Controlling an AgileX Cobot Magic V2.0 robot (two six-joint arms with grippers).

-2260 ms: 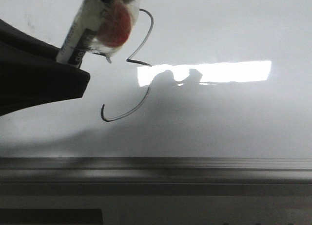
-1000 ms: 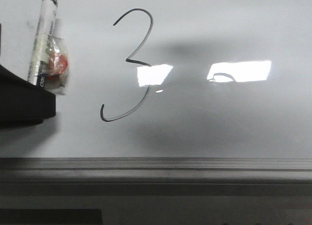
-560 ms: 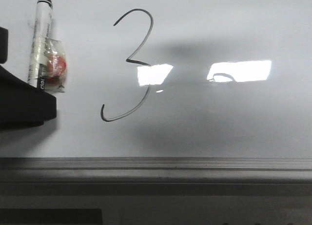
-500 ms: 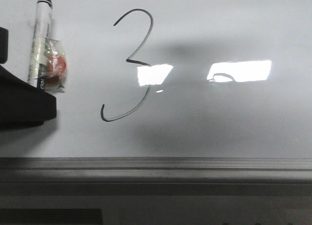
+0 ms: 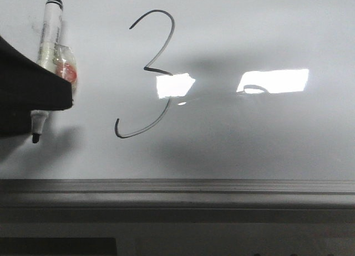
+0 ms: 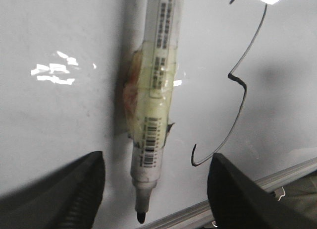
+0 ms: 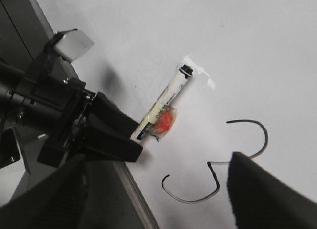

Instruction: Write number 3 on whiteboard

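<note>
I count one marker point(image 6: 154, 90), one drawn number 3 point(image 5: 152, 73) and one whiteboard point(image 5: 249, 34), with two arms in play. My left gripper point(image 6: 153, 189) has its two black fingers point(image 6: 79, 192) spread wide apart, released, one on each side of the marker's tip end and touching neither side of it in the wrist view. The marker lies flat on the board between them, uncapped black tip toward the fingers, its barrel wrapped in clear tape with a single orange-red patch point(image 5: 67, 72) stuck beside it. From the front, the dark body of that gripper covers the middle of the marker, so only the capless tip below and the long barrel above show.

The number 3 sits just beside the left gripper, on the side away from the board's frame corner, one thin black stroke with a pointed middle and a hooked lower curve. It does not touch the marker.

My right gripper point(image 7: 158, 189) hangs above the board, its two dark fingers parted, nothing between them; the 3 shows in the gap.
</note>
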